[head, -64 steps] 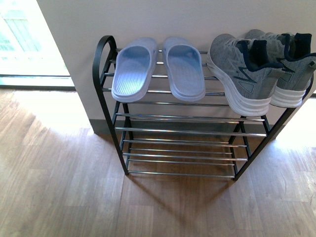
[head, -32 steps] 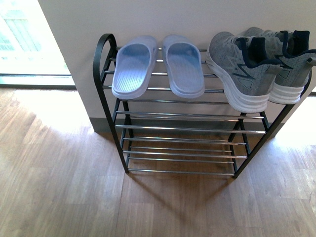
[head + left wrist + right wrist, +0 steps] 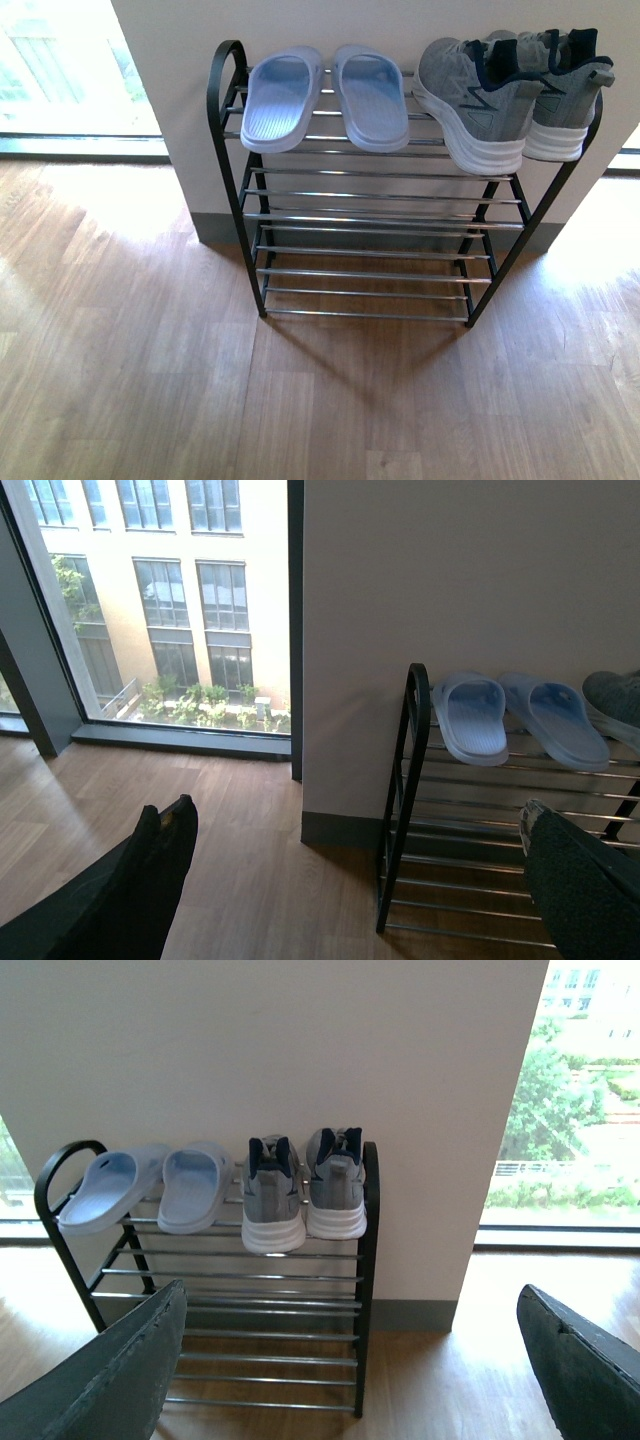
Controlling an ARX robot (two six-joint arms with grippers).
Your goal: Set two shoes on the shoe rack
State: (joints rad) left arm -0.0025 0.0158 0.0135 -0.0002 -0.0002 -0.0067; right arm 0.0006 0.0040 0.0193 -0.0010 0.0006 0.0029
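Note:
The shoe rack [image 3: 232, 170], black-framed with chrome rods, stands against a white wall. On its top tier lie two pale blue slide sandals [image 3: 325, 95] at the left and a pair of grey knit sneakers [image 3: 505, 95] with white soles at the right, heels toward me. The right wrist view shows the sneakers [image 3: 303, 1188], the sandals [image 3: 150, 1188] and the rack [image 3: 366, 1280]; my right gripper [image 3: 350, 1360] is open and empty, well back from the rack. In the left wrist view the sandals [image 3: 520, 715] top the rack [image 3: 400, 790]; my left gripper [image 3: 360, 870] hangs open, holding nothing.
Wooden floor [image 3: 150, 380] stretches in front of the rack. Floor-to-ceiling windows [image 3: 150, 600] flank the wall section on both sides. The rack's lower tiers [image 3: 365, 270] carry nothing.
The rack and shoes have shifted up in the front view and look smaller, as the view pulls back. The shoes keep their places on the top tier.

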